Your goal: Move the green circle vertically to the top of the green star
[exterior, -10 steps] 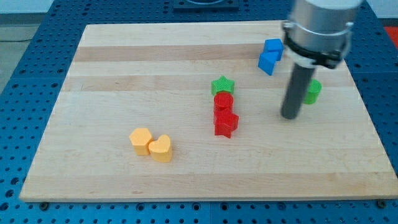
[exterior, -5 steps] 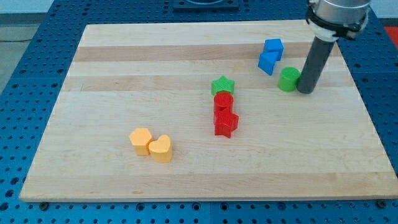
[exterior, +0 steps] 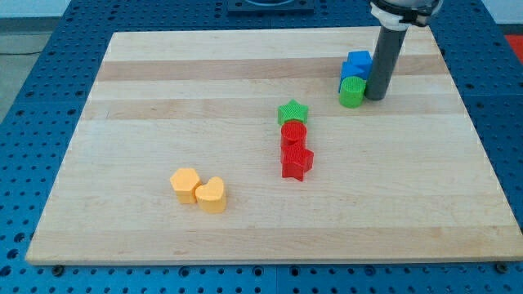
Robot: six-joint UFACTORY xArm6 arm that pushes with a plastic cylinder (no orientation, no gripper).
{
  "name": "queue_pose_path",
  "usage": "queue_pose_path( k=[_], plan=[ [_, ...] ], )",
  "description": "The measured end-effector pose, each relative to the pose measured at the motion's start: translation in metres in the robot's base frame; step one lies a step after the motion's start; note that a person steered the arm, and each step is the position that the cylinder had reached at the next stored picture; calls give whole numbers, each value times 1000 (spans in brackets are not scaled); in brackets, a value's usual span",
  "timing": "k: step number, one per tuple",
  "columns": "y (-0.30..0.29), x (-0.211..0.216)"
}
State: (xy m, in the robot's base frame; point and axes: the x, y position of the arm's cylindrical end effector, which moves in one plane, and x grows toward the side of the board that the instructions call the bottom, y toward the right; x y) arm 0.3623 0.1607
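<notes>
The green circle [exterior: 352, 92] sits near the view's upper right, touching the lower of two blue blocks [exterior: 356, 69]. My tip [exterior: 376, 98] is right against the circle's right side. The green star [exterior: 292, 112] lies near the board's middle, left of and a little below the circle. A red circle [exterior: 293, 133] and a red star [exterior: 297, 161] sit in a column just below the green star.
Two yellow blocks, one hexagon-like [exterior: 185, 184] and one heart [exterior: 212, 194], lie at the lower left. The wooden board [exterior: 163, 98] rests on a blue perforated table.
My tip swung round to the green circle's right and pushed it left and up, from the right part of the board to against the blue blocks.
</notes>
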Motion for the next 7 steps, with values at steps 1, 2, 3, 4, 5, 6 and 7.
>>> queue_pose_path(
  k=[1,2,3,4,5,6,7],
  plan=[
    [-19,-3],
    [-33,-3],
    [-33,-3],
    [-23,4],
    [-24,17],
    [-31,23],
    [-32,11]
  ],
)
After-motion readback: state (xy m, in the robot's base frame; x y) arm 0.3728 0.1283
